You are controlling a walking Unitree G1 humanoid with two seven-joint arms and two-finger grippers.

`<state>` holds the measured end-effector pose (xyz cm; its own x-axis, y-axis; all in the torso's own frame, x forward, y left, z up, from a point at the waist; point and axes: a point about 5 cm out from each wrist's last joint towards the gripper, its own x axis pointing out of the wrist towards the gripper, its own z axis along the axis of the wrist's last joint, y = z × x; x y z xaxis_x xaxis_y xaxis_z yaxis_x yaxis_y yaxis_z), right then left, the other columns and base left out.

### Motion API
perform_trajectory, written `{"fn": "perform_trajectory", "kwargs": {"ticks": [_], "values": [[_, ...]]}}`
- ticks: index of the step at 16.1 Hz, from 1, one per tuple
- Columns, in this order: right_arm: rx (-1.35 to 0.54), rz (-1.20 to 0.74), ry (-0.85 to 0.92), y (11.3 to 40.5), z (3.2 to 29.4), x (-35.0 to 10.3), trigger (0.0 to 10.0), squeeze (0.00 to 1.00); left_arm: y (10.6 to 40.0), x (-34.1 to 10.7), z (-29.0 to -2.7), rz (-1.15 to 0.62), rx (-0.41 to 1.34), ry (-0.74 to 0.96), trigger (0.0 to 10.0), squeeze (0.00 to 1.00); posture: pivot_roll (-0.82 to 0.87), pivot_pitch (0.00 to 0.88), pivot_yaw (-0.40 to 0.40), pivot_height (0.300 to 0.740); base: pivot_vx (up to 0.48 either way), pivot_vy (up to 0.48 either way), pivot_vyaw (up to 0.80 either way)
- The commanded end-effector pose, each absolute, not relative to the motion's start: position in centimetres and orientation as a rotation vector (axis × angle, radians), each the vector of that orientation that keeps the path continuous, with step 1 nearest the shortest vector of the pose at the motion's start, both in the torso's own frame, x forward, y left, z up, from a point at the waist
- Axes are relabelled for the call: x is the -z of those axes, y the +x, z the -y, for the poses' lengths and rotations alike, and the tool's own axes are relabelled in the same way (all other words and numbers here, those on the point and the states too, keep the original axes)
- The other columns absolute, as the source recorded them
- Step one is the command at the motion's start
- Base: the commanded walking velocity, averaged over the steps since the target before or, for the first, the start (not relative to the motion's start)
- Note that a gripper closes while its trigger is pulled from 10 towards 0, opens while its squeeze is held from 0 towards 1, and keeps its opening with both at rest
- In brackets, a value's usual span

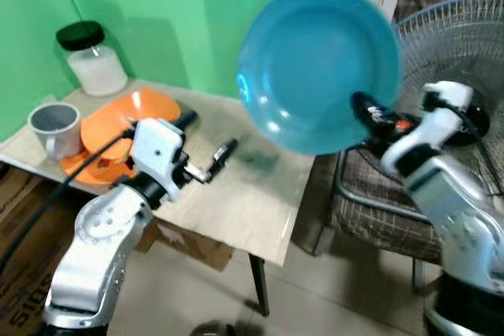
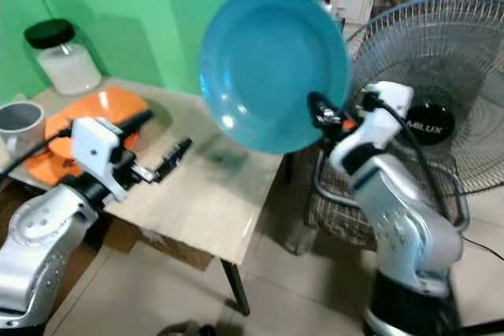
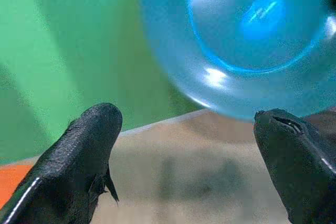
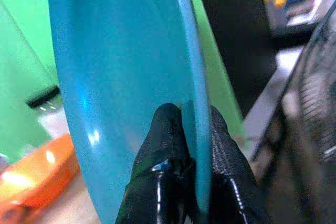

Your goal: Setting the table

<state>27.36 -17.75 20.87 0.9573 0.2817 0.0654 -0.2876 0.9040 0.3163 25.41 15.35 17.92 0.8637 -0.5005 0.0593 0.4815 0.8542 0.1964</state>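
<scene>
Upright, blue plate [image 1: 319, 64] facing camera (rim pinched), right claw [image 1: 364, 108].

A worktop [image 1: 236, 202] fills the lower left of the frame. At its far left a mug [image 1: 53, 127] stands beside stacked bowls [image 1: 126, 127], with a jar [image 1: 93, 59] behind them. A plate [image 1: 319, 68] hangs on edge above the worktop's right end. A fan [image 1: 465, 53] stands at the right, in front of a chair's back.

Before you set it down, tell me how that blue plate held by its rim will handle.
The blue plate looks rigid: it stays flat though the right gripper pinches only its rim. Its glossy surface suggests it may slip. Held nearly on edge above the table, it could swing or twist in the grip.
</scene>
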Motion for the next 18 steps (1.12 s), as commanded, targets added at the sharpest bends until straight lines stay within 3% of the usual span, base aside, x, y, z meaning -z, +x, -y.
{"fn": "perform_trajectory", "kwargs": {"ticks": [1, 4, 9, 12, 13, 18], "values": [[-0.271, 0.084, 0.284, 26.9, 17.6, -21.9, 10.0, 0.0, 25.6, -17.6, -15.8, 0.079, 0.476, 0.217, 10.0, 0.0, 0.07, 0.0, 0.068, 0.74, 0.0, 0.0, 0.0], [-0.11, 0.15, 0.175, 24.9, 18.5, -21.6, 10.0, 0.0, 26.7, -16.9, -15.1, 0.04, 0.394, 0.24, 10.0, 0.0, 0.05, 0.0, 0.085, 0.74, 0.0, 0.0, -0.71], [-0.035, 0.182, 0.167, 23.9, 18.2, -20.9, 10.0, 0.0, 27.2, -18.0, -14.9, 0.195, 0.168, 0.156, 10.0, 0.0, 0.06, 0.0, 0.068, 0.74, 0.0, 0.0, -0.78], [-0.026, 0.18, 0.179, 23.9, 17.7, -20.5, 10.0, 0.0, 27.2, -18.0, -15.0, 0.183, 0.173, 0.164, 10.0, 0.0, 0.06, 0.0, 0.061, 0.74, 0.0, 0.0, -0.78], [-0.006, 0.192, 0.145, 24.0, 17.4, -20.5, 10.0, 0.0, 26.8, -17.3, -14.5, 0.121, 0.308, 0.129, 10.0, 0.0, 0.05, 0.0, 0.058, 0.74, 0.0, 0.0, -0.78], [-0.08, 0.142, 0.136, 24.6, 17.0, -19.8, 10.0, 0.0, 26.5, -16.6, -15.2, 0.115, 0.216, 0.163, 10.0, 0.0, 0.09, 0.0, 0.016, 0.74, 0.0, 0.0, -0.79]]}}
